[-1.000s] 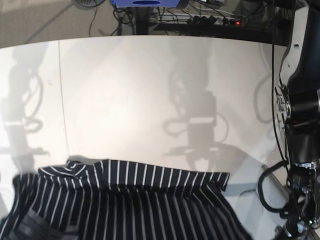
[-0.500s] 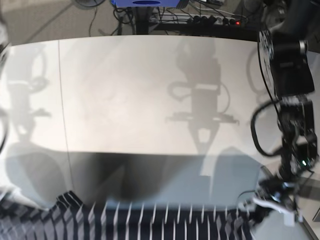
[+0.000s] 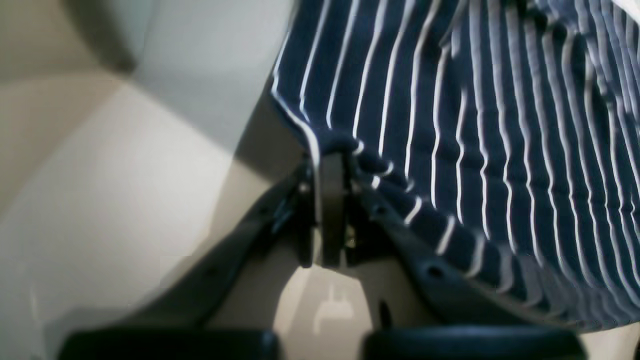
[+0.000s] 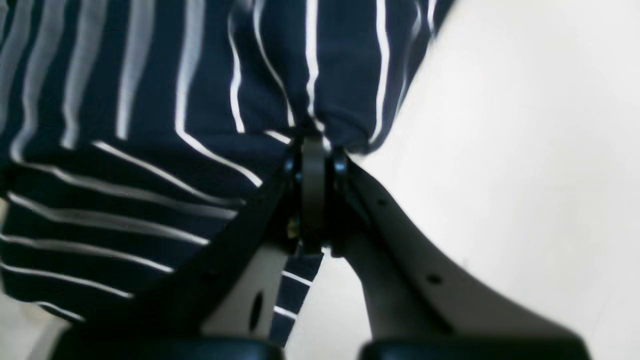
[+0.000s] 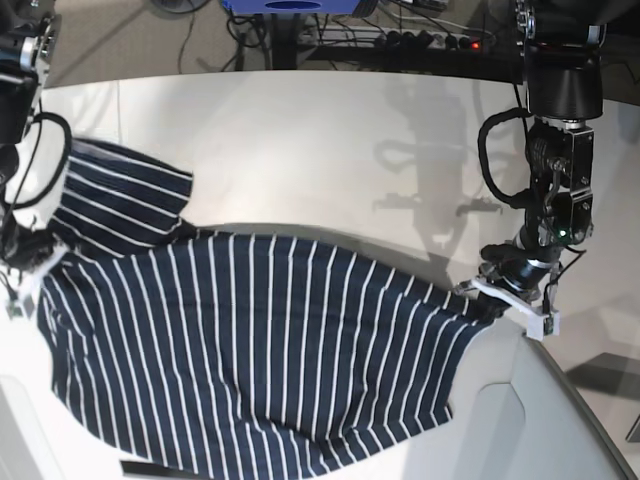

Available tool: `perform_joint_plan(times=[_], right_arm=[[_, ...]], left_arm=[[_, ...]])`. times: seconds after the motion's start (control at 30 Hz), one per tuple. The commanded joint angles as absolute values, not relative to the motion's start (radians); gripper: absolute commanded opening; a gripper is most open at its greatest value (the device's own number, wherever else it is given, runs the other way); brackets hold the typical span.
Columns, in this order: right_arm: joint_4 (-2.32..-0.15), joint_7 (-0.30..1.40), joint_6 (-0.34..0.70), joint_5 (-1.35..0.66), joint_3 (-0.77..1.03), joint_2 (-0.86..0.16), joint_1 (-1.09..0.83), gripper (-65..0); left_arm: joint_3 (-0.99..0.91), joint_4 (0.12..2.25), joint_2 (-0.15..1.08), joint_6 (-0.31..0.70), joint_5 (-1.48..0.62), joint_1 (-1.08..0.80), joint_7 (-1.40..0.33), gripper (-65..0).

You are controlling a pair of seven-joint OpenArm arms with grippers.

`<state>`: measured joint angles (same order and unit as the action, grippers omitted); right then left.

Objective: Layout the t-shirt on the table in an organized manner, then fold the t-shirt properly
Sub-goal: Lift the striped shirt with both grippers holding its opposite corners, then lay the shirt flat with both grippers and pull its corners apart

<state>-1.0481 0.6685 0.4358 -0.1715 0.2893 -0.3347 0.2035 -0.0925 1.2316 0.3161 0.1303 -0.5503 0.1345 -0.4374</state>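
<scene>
Table (image 5: 300,130), t-shirt (image 5: 250,340) between 2 grippers.

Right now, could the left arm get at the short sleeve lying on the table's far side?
Probably not: the left gripper is shut on the t-shirt corner, and the sleeve lies by the right gripper.

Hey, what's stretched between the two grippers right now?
The t-shirt itself: the base view shows its striped cloth spanning from the left gripper to the right gripper, each pinching an edge.
</scene>
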Motion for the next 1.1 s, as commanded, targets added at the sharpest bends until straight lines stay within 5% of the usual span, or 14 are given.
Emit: perform_joint_plan(times=[0.0,0.4,0.8,0.87,1.0,1.07], right_arm=[[-1.055,0.647,0.437,-0.177,0.294,-0.349,0.225,-65.0],[-1.063,0.644,0.438,-0.177,0.294,-0.354,0.108,-65.0],[-1.053,0.608,0.437,-0.151,0.289,-0.377,0.147,-64.2],[-1.053,0.628,0.437,-0.113,0.292,-0.378,0.165,-58.1],[-1.064,0.667,0.437,-0.068,0.294,-0.378,0.18,-31.4],[-1.073,0.665,0.437,-0.07,0.308,-0.381,0.18,-19.2]], left_arm=[[-0.097,1.242,0.331,0.128,-0.555,0.13,-0.423,-65.0],[-0.107,1.245,0.252,0.128,-0.228,0.038,-0.424,-65.0],[-0.105,1.251,0.257,0.128,-0.211,0.038,-0.429,-65.0],[-0.105,1.251,0.255,0.128,-0.211,0.019,-0.429,-65.0],[-0.107,1.29,0.257,0.125,-0.211,-0.025,-0.43,-65.0],[-0.108,1.323,0.259,0.125,-0.211,-0.053,-0.43,-49.2]])
